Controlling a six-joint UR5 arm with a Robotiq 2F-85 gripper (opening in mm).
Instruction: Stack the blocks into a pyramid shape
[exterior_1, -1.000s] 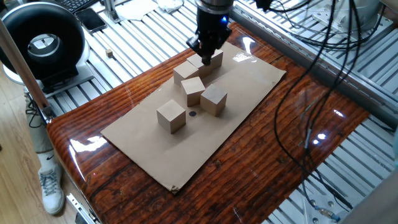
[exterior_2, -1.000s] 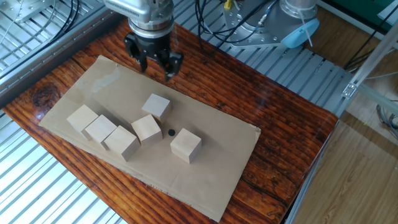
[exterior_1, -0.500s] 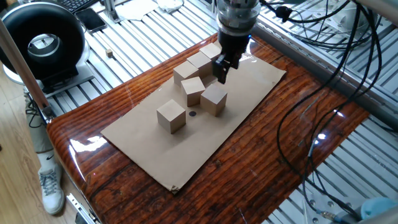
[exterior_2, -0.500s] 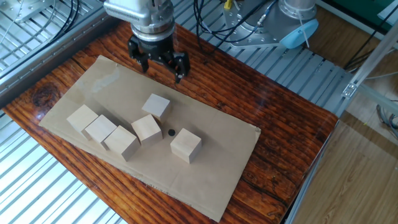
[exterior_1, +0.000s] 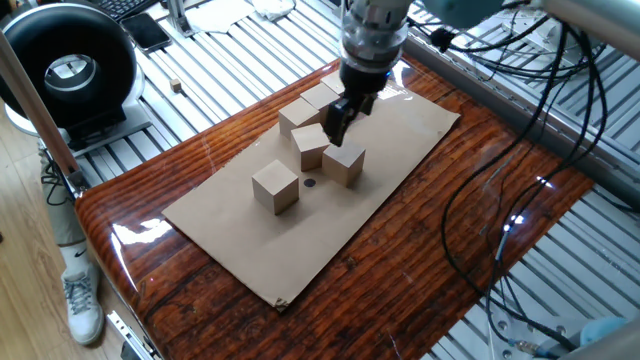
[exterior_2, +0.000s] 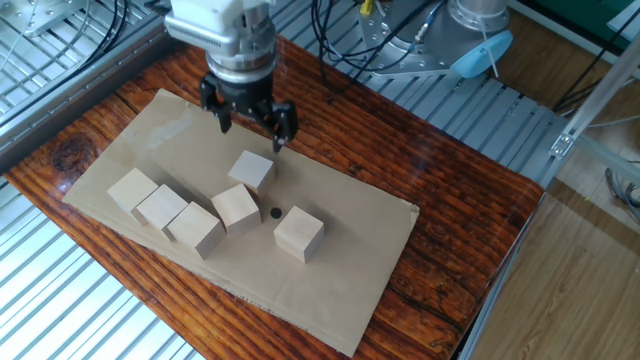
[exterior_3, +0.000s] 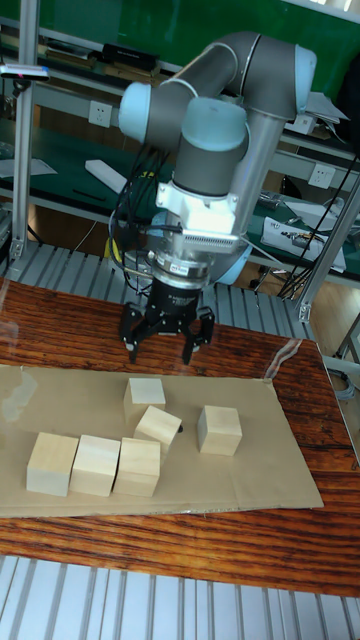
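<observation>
Matt pale wooden blocks lie on matt cardboard over a glossy varnished wooden table.

No legible text, labels, brands or numbers anywhere; print on the arm housing too small to read.

The blocks are plain light tan, with paler tops and slightly darker side faces, unmarked. They lie on a flat, dull brown cardboard sheet, and a small black dot marks that sheet among the blocks. Around the cardboard sheet the desk is glossy reddish-brown wood with dark streaked grain and white glints of light. The claw above the cardboard sheet is black; the wrist above it is silver-grey, and in the tall fixed view the arm is grey with pale blue joint caps. Beyond the desk, the surrounding frame is ribbed silver metal.
</observation>
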